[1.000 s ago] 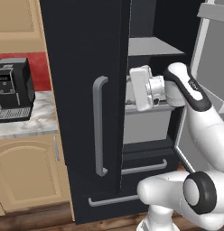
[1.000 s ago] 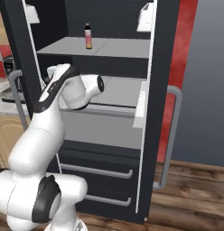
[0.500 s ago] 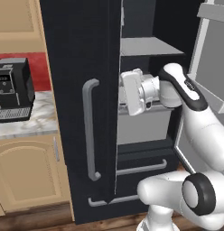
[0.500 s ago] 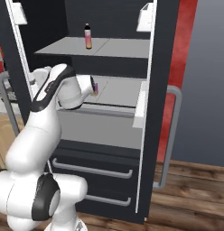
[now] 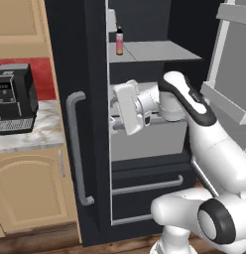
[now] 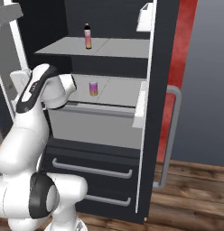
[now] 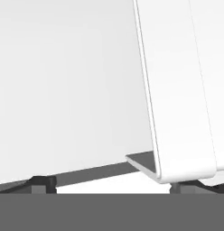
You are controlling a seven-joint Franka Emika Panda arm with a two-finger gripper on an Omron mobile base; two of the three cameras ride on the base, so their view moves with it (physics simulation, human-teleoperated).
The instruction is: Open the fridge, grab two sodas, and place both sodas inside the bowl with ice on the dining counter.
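The black-navy fridge (image 5: 90, 74) stands with both doors swung out. A slim pink-orange soda bottle (image 5: 119, 42) (image 6: 88, 37) stands on the upper shelf. A short purple-pink can (image 6: 93, 88) sits on the middle shelf. My gripper (image 5: 115, 112) is open and empty, level with the middle shelf, and reaches left against the inside of the left door. In the hand view my gripper (image 7: 107, 185) faces the door's white inner wall and a door bin (image 7: 177, 135) at close range, fingertips wide apart. The bowl and the dining counter are out of view.
A black coffee machine (image 5: 16, 96) stands on the marbled worktop (image 5: 26, 136) over tan cabinets (image 5: 30, 198), left of the fridge. The right door (image 6: 161, 54) juts out with its grey bar handle (image 6: 170, 135). Lower drawers (image 6: 91, 169) are closed. My arm (image 6: 37, 90) crosses the fridge's left side.
My hand has moved left and the left fridge door has swung further open with it. The can on the middle shelf has come into sight.
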